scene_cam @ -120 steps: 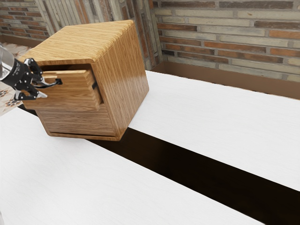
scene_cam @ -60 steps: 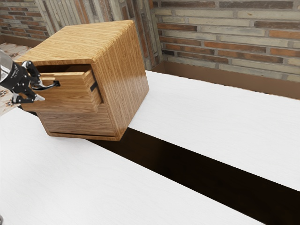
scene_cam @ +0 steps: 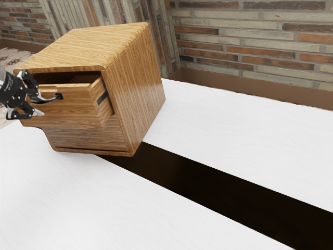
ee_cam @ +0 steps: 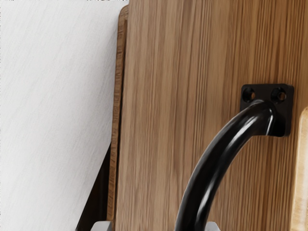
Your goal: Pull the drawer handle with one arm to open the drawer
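Drawer handle point(ee_cam: 216, 159) right up close, a black curved bar bolted to the wood by a small square plate, sweeping down under the hand. The pincer point(scene_cam: 35, 99) sits at that handle, out in front of the cabinet point(scene_cam: 130, 73); it's around the bar for sure, but whether it's truly clamped or only hooked, I cannot tell. Next, the drawer point(scene_cam: 73, 101) itself: it's the upper one in the cabinet, and it's partway out, its front standing clear of the cabinet face with a dark gap showing above it. So by my read the opening is well begun but not finished, with more travel left to pull. Beneath it, the lower drawer point(scene_cam: 86, 135) looks flush and shut. The arm comes in at a slant from above, wrist tilted down toward the cabinet front, lined up for a straight draw away from it. Behind the cabinet, the white desk point(scene_cam: 234, 130) stretches off, then the brick wall point(scene_cam: 250, 36).
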Tool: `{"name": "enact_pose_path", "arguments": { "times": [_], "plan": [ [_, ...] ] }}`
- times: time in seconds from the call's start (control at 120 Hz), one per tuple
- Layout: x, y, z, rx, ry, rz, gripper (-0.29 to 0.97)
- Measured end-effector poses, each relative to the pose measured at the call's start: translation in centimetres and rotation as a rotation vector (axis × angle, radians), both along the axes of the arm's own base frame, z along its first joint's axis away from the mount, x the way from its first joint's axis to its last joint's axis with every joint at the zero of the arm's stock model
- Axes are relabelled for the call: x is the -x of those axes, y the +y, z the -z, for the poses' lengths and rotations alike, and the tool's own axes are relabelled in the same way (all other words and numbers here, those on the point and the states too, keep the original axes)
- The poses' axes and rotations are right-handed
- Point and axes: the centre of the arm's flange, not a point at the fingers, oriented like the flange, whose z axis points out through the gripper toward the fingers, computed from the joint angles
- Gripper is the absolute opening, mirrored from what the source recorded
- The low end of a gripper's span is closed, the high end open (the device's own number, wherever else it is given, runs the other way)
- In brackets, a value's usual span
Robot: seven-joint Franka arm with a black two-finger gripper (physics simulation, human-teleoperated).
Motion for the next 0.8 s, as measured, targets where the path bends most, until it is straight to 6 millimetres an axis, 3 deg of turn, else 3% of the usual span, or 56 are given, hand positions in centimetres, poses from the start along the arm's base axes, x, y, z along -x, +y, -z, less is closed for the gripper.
{"name": "enact_pose_path", "arguments": {
  "times": [0.358, 0.8],
  "plan": [
    [2.3, 0.5, -0.3, 0.011, -0.011, -0.030, 0.17],
    [2.9, -0.8, -0.1, 0.013, -0.009, -0.024, 0.18]
  ]
}}
